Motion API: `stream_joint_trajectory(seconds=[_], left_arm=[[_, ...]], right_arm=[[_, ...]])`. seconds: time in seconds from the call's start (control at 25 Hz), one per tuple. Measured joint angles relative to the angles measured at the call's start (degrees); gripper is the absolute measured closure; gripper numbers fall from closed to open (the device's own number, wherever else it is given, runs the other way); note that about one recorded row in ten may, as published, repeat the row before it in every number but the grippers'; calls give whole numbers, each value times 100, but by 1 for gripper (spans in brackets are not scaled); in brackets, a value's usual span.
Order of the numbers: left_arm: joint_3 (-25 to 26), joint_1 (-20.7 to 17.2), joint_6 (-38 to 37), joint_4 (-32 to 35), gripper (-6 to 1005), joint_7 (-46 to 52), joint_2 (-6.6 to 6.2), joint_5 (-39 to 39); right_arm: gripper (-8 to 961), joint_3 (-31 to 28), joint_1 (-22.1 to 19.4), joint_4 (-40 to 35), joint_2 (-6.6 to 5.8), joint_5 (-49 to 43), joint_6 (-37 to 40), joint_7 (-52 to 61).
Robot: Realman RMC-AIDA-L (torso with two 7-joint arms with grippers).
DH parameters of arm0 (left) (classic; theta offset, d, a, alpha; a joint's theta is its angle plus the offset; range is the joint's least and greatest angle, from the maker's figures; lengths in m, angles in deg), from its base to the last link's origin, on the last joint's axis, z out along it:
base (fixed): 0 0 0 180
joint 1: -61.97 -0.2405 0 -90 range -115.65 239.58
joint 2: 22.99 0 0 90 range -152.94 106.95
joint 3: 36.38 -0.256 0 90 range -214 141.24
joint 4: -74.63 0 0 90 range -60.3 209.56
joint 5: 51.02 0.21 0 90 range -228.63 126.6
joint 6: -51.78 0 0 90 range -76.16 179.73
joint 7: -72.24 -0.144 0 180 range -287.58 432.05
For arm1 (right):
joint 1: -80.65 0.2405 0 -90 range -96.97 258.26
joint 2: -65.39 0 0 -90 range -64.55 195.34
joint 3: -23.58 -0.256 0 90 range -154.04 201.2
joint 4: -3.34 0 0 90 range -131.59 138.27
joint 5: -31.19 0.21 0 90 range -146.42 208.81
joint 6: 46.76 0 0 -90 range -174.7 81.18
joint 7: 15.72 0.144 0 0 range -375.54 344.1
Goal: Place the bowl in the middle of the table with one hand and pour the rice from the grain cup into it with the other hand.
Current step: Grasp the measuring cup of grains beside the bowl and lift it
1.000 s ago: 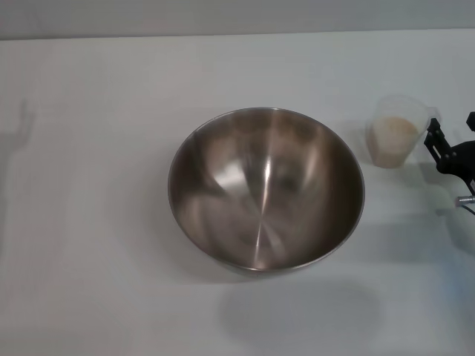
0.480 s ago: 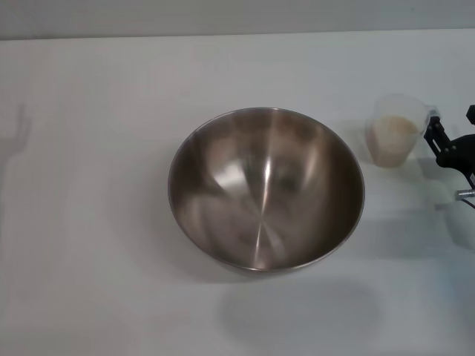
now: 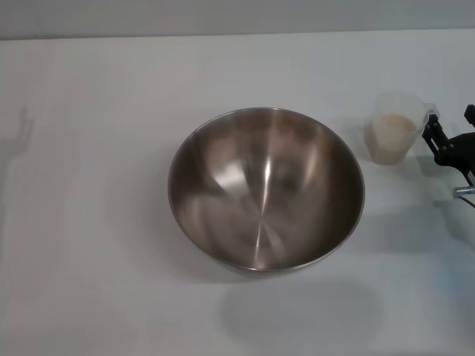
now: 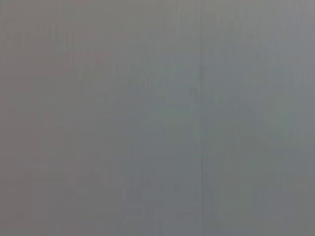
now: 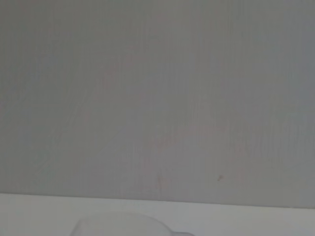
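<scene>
right gripper [image 3: 434, 133] is cut off at the head view's right edge; only black finger parts show, right at the grain cup [image 3: 396, 133] handle. its jaws are still part open, not closed on the handle. left gripper isn't in any view; left wrist cam shows only blank grey. right wrist cam catches a faint curved rim, prob the cup. cup stands upright on the table [image 3: 96, 222], handle toward the gripper, rice [image 3: 392, 132] inside. bowl [image 3: 266, 189] sits mid-table, mouth up, near the cup but apart.
</scene>
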Motion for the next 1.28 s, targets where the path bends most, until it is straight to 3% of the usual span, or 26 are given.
stream_joint_trajectory(seconds=[0.48,0.68,0.88,0.96,1.28], left_arm=[[-3,11,28,39,198,-9,0,-5],[-2,40,35,90,198,-4,0,-5],[-2,46,37,134,197,3,0,-4],[-2,43,40,140,197,3,0,-4],[-2,12,40,160,197,8,7,-3]], right_arm=[[292,-6,56,-23,1,-1,-5,-27],[353,-6,58,-23,5,-1,-12,-46],[589,-128,64,-23,8,-1,-108,-48],[836,-204,71,-40,9,-1,-162,-49],[955,-276,0,-58,26,0,-14,-53]])
